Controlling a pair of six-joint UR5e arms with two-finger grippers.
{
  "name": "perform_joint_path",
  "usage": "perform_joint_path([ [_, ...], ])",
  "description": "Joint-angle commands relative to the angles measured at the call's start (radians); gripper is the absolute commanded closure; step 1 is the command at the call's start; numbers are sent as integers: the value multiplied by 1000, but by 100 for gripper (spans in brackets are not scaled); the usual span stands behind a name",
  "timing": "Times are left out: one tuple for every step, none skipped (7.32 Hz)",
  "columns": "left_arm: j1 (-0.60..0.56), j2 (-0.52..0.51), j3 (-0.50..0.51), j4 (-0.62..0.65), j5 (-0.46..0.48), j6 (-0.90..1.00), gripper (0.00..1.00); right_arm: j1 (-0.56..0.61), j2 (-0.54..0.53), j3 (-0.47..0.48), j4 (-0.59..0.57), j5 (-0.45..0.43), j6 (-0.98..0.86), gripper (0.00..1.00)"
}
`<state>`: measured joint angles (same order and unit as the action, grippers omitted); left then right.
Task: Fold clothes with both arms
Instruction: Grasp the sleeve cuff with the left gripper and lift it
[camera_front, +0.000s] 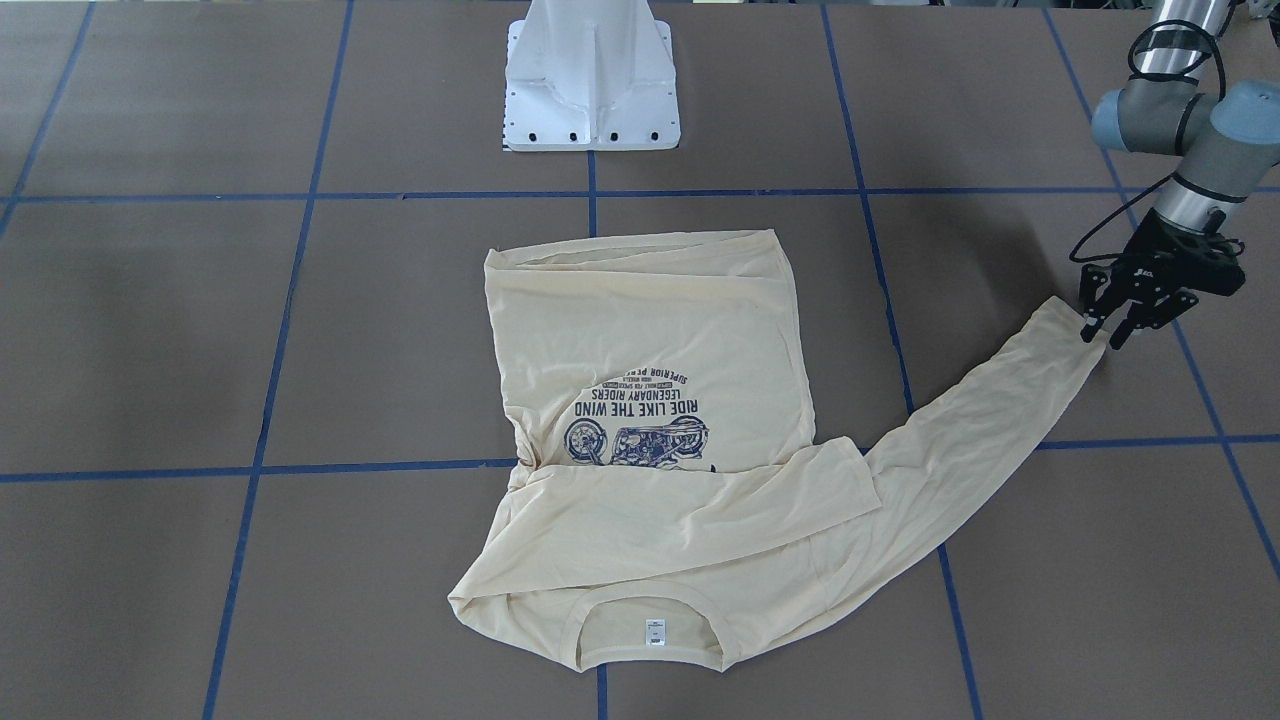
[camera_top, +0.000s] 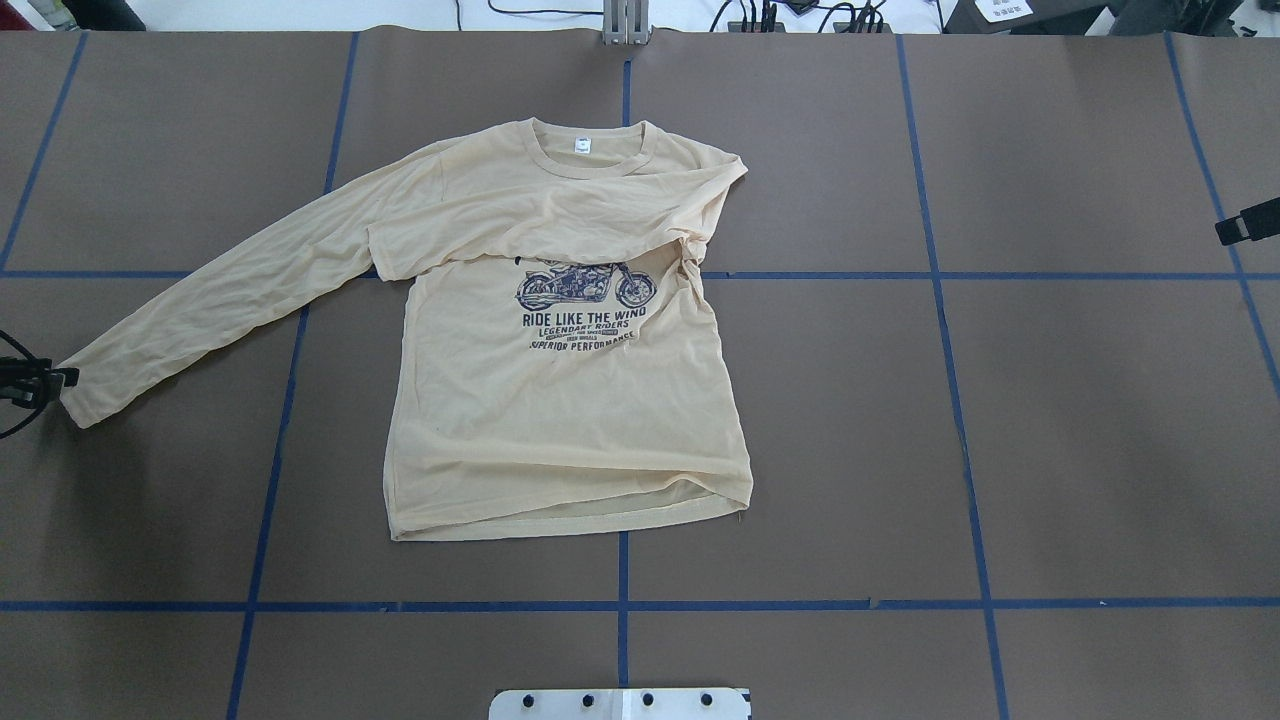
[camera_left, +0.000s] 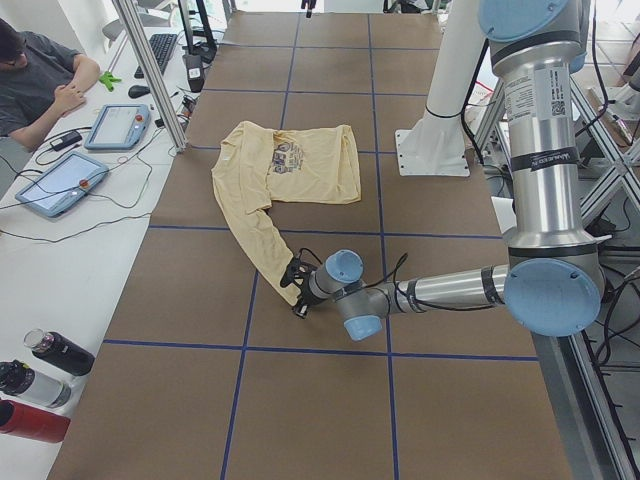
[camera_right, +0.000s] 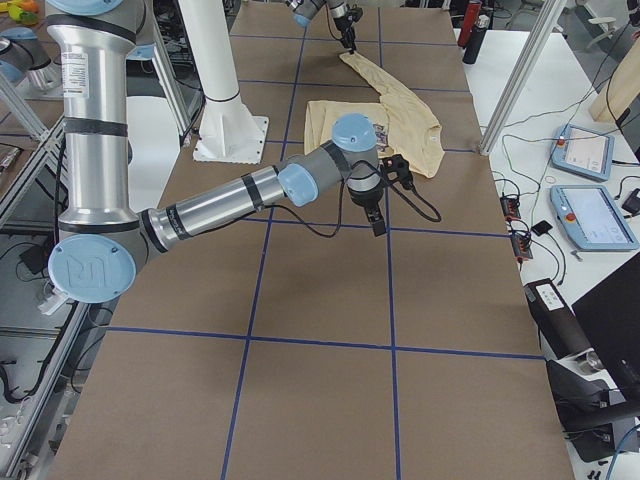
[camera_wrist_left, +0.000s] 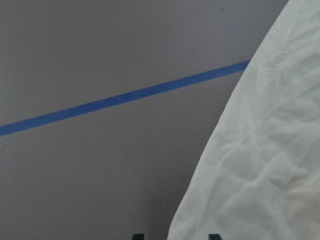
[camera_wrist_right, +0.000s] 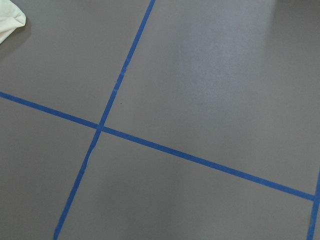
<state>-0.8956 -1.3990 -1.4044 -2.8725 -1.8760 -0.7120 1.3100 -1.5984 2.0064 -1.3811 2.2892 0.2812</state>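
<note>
Status: early, roughly one fold in.

- shirt (camera_top: 570, 420) lies face-up in the middle of the counter (camera_top: 1000, 400). The collar points away from the robot and the hem (camera_top: 570, 512) is toward the base.
- Done: the sleeve on the robot's right (camera_top: 540, 235) is folded across the chest. Its cuff ends at the opposite side seam and it covers the top of the navy print (camera_top: 585, 310).
- Not done: the left sleeve (camera_top: 230, 300) is stretched out flat on the diagonal, well off to the robot's left. The body is at full length with no crosswise fold.
- left gripper (camera_front: 1102, 338) is down at that sleeve's cuff. Its jaws are apart and released, and the wrist view shows the cuff edge running in between the fingertips (camera_wrist_left: 215, 235). My read is that it is lined up for a pinch and holds nothing yet.
- right gripper (camera_right: 378, 226) is over bare counter, well apart from the shirt on the robot's right. It is released.

Cloth condition:
- The fabric is thin and pale cream-yellow, with lots of fine wrinkles.
- It is bunched at the armpit on the robot's right, where the sleeve turns over.
- The hem is rucked, with the lower layer peeking out along the bottom edge.
- The white neck label (camera_top: 582, 147) is visible inside the collar.

Likely remaining: bring the left sleeve in over the chest, then fold the body. The fabric looks limp, so I expect it to drag and crease unless it is lifted clear.
</note>
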Motion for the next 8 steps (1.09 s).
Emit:
perform_joint_path([
  [1,2,7,-1,0,3,90,0,1,2,1,1,-1,0],
  [1,3,7,-2,0,5,100,0,1,2,1,1,4,0],
  [1,5,5,-5,-2,9,100,0,3,3,1,1,6,0],
  [0,8,-4,-10,-6,9,100,0,5,2,1,1,9,0],
  [-5,8,-36,-1,-65,9,100,0,5,2,1,1,10,0],
  [-14,8,-77,8,-128,9,100,0,5,2,1,1,10,0],
  [-31,-9,-88,42,-150,9,100,0,5,2,1,1,12,0],
  [-45,-38,-143,124,-181,9,100,0,3,0,1,1,12,0],
])
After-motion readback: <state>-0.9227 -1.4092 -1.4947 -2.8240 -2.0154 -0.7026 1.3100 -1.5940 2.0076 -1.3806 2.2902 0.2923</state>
